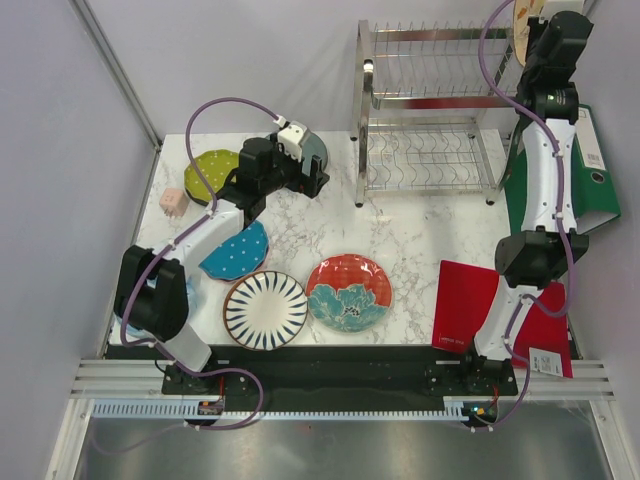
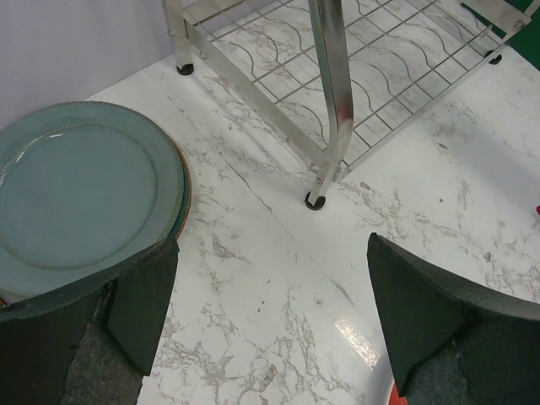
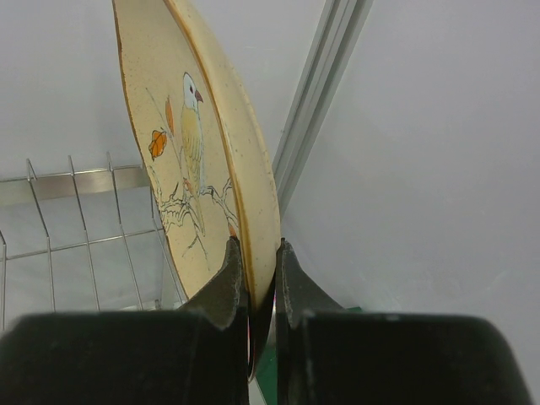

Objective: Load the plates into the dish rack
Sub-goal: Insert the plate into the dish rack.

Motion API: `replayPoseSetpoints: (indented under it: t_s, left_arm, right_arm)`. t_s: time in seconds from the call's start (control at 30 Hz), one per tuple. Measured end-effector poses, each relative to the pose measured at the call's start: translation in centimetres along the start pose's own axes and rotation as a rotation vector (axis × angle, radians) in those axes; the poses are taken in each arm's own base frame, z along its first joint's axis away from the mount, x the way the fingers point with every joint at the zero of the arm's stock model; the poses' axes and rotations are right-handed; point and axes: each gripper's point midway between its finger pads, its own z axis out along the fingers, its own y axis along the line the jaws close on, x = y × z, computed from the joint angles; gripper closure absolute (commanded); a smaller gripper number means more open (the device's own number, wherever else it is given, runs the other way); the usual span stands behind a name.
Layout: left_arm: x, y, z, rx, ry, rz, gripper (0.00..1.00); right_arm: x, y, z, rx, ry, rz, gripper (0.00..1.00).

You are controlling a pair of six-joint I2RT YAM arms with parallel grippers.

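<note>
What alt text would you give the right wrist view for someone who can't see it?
The right end effector grips the lower rim of a tan bird plate, held upright on edge. Behind it on the left stand the upright wires of the dish rack.

The left arm (image 1: 205, 235) and right arm (image 1: 548, 185) have white links, black joints, purple cables (image 1: 215, 101). The left tool (image 2: 270, 253) is black.
</note>
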Motion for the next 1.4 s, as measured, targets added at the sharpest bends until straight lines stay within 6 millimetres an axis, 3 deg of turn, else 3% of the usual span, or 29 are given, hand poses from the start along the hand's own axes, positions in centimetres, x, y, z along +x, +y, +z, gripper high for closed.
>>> replayPoseSetpoints:
  t_s: [0.5,0.7,1.4]
  left_arm:
    - [0.8,-0.3,0.8,0.020,0.017,-0.044,0.00]
    - [0.6,-0.3,1.0,0.023,0.014,-0.046,0.00]
    - [0.7,-0.6,1.5,0.049,0.017,-0.047,0.00]
  right_arm:
    - [0.2,1.2,-0.1,0.052,0.002,-0.125,1.00]
    - [1.3,1.9,0.5,0.067,0.020,-0.159,1.00]
    - [2.4,1.8,0.7,0.084,0.060,-0.063,1.00]
